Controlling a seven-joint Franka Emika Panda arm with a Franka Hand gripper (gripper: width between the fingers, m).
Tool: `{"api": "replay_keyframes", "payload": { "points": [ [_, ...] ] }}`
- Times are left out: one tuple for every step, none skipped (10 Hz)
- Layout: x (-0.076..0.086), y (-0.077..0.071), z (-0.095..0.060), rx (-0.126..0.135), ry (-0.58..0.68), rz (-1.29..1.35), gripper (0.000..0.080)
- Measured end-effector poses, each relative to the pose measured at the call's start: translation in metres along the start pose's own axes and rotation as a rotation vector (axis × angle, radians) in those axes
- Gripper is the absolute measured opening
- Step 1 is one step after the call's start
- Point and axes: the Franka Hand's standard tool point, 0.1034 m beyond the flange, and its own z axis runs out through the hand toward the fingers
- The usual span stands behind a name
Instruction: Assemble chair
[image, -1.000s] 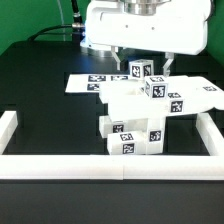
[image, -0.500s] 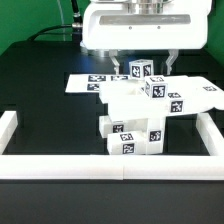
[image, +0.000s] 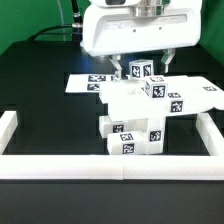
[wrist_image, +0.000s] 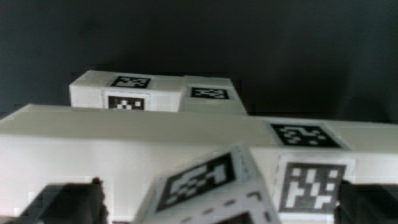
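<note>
White plastic, the chair stands half-built on the black table, just inside the front border rail. Directly above the chair hangs the gripper, jaws spread wide and empty; behind it lies the marker board.

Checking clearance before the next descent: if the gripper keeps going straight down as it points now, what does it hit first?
Most likely the tagged post on the partly built chair: the open gripper hangs straddling it. Depth is unclear, so the fingers may pass beside it and reach the seat slab.

Exterior bright and sharp; wrist dim, blurred
</note>
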Motion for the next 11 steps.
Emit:
{"api": "replay_keyframes", "payload": {
  "points": [
    [-0.0013,-0.0018,0.0013,0.001,-0.003,-0.002,0.0649],
    [-0.0013,-0.0019,0.0013,0.002,-0.003,0.001,0.0649],
    [-0.0014,-0.0011,0.0015,0.001,-0.003,0.002,0.0626],
    [-0.0017,-0.0010,0.0020,0.001,-0.005,0.002,0.0626],
    [-0.0018,-0.0009,0.0022,0.001,-0.005,0.002,0.0445],
    [-0.0018,-0.0006,0.0021,0.001,-0.005,0.003,0.0267],
    [-0.0019,-0.0005,0.0022,0.001,-0.005,0.005,0.0267],
    [-0.0019,-0.0005,0.0023,0.001,-0.005,0.029,0.0268],
    [-0.0020,-0.0002,0.0023,0.001,-0.005,0.029,0.0268],
    [-0.0021,0.0000,0.0024,0.001,-0.005,0.064,0.0268],
    [-0.0020,0.0019,0.0025,0.008,-0.004,0.165,0.0268]
  ]
}}
